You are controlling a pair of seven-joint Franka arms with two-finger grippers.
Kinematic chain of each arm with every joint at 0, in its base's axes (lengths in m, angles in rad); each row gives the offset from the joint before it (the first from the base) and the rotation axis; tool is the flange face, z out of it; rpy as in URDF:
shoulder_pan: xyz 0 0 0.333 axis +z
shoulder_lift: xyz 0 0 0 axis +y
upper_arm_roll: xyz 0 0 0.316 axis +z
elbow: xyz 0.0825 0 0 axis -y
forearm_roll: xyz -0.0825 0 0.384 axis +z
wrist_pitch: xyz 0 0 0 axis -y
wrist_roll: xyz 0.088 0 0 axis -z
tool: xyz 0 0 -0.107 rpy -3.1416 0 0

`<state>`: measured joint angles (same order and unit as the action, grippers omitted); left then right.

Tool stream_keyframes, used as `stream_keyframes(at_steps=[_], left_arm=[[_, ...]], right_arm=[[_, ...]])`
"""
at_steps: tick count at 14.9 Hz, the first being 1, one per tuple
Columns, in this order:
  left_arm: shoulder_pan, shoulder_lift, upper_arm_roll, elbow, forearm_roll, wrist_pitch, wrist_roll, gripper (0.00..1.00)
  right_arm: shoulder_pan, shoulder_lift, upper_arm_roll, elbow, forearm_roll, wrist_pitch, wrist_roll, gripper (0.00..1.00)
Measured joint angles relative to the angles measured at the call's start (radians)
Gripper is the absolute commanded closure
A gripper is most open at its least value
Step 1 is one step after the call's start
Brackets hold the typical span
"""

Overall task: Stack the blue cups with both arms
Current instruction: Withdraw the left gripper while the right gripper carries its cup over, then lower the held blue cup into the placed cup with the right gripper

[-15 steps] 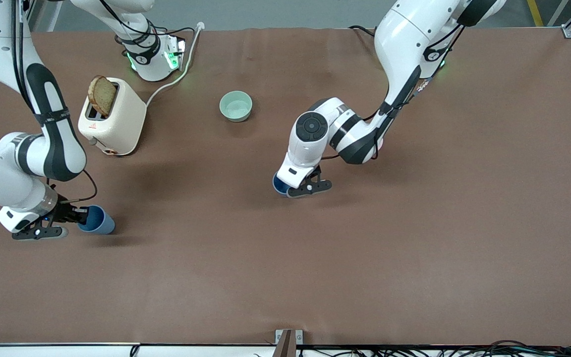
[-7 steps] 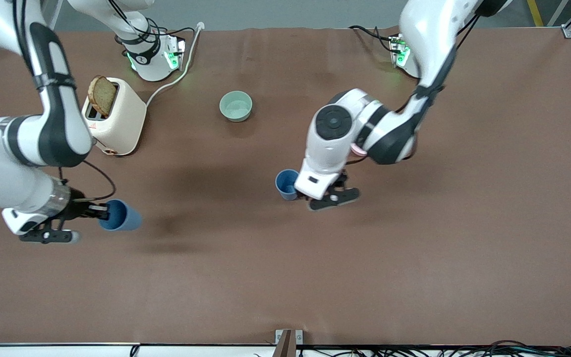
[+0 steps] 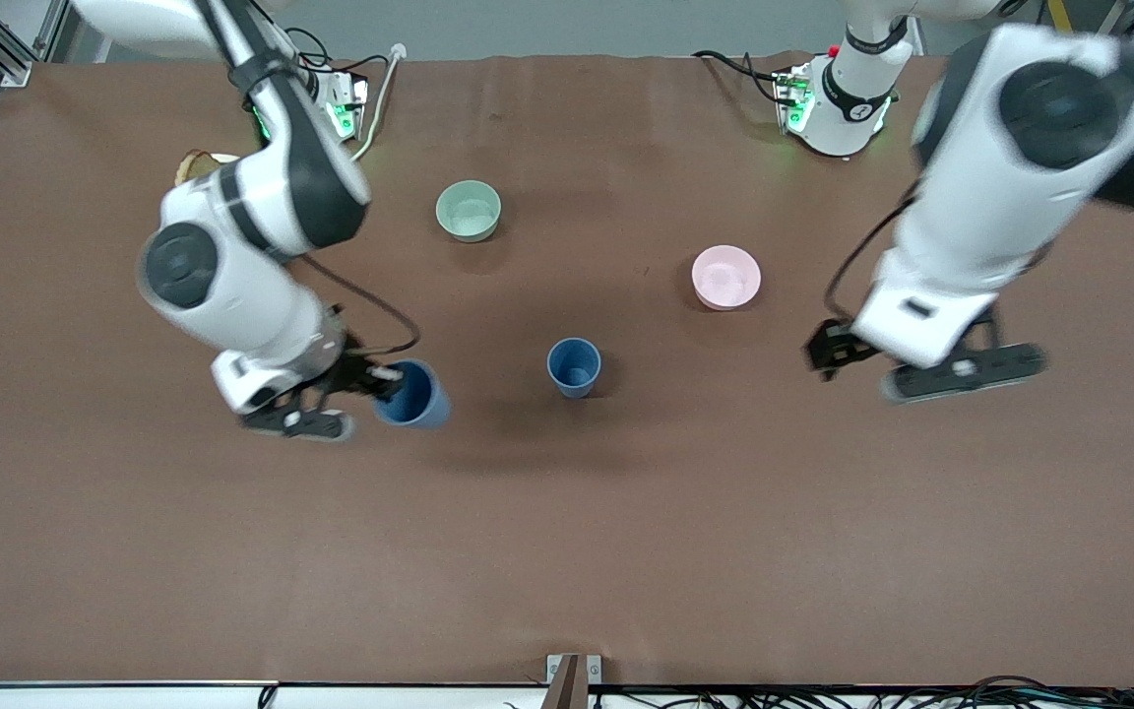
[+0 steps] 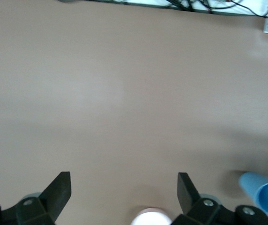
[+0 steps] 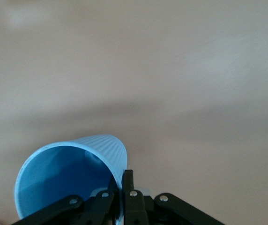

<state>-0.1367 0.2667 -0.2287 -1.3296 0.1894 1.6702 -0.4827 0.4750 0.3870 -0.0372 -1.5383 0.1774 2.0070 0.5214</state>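
One blue cup [image 3: 574, 366] stands upright on the brown table near its middle; it also shows in the left wrist view [image 4: 262, 195]. My right gripper [image 3: 388, 382] is shut on the rim of the second blue cup [image 3: 415, 395] and holds it tilted above the table, beside the standing cup toward the right arm's end. In the right wrist view the fingers [image 5: 130, 183] pinch the cup's wall [image 5: 73, 171]. My left gripper [image 3: 897, 372] is open and empty, up in the air toward the left arm's end; its own view shows it [image 4: 123, 188] spread wide over bare table.
A pink bowl [image 3: 725, 277] sits between the standing cup and the left arm, farther from the front camera; it shows in the left wrist view [image 4: 150, 218]. A pale green bowl [image 3: 469, 210] sits farther back. A toaster [image 3: 195, 164] is mostly hidden by the right arm.
The left gripper let go of its cup, opened and rose away toward the left arm's end, uncovering the pink bowl. The right gripper carried its cup toward the standing cup.
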Motion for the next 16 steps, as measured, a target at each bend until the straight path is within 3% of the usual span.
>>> stream_keyframes(at_steps=[7,12,16], left_arm=[[0.142,-0.160,-0.002,-0.014,-0.062,-0.186,0.321,0.00],[0.162,-0.253,0.102,-0.109,-0.186,-0.208,0.401,0.00],[0.161,-0.311,0.121,-0.157,-0.196,-0.236,0.422,0.00]], right_arm=[[0.257,0.024,0.000,0.006,0.000,0.094,0.277,0.98],[0.290,0.083,-0.003,0.003,-0.036,0.122,0.313,0.98],[0.302,0.122,-0.004,0.002,-0.056,0.159,0.325,0.98]])
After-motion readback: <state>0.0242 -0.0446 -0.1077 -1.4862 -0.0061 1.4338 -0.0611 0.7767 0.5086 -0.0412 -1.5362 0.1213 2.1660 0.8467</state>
